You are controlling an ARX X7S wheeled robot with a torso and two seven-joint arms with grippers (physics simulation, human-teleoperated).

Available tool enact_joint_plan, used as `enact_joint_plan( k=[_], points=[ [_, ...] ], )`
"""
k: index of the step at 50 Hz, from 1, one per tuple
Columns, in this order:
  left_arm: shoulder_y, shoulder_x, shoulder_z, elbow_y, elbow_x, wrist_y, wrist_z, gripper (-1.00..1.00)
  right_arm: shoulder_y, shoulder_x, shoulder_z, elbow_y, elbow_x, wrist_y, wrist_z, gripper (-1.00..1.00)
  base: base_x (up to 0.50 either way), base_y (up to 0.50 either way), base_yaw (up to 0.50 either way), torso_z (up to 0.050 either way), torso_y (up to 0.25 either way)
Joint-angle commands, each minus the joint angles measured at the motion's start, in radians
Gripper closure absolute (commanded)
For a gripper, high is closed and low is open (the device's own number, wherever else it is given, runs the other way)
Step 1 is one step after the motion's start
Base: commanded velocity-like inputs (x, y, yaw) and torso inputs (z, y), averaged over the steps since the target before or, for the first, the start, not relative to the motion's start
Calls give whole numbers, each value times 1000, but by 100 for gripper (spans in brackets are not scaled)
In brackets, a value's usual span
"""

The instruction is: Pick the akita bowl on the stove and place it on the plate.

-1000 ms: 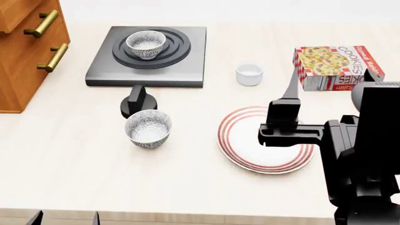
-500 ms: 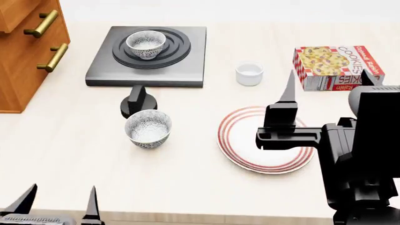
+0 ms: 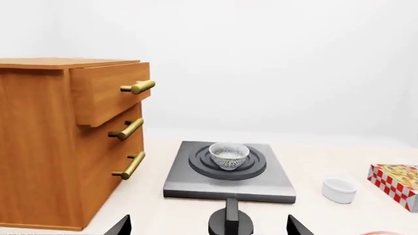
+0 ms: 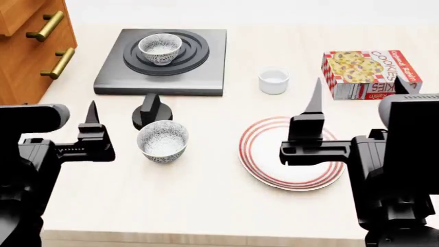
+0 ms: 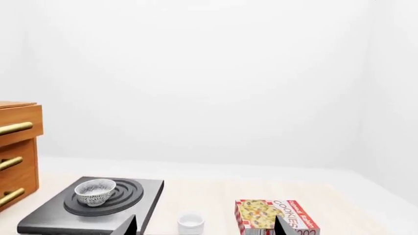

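Speckled akita bowl sits upright on your stove; the red-ringed plate lies well apart on the desk. Your left gripper and right gripper both hang spread wide, holding nothing.

A simulated kitchen was shown: a stove with 1 ring burner and a knob was set on a pale counter, beside wooden drawers, crockery and a cookie box.
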Motion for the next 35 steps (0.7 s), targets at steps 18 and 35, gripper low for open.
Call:
enact_joint_plan(
  k=[18,35],
  points=[
    [-151,11,33,-161,-7,-80,-23,-100,-4,14,-16,0,11,-12,1,-100,0,0,0,0,0],
    [-155,2,37,-140,-25,-89,-27,-100,4,13,-11,-9,25,9,13,-100,0,-183,0,0,0]
  ],
)
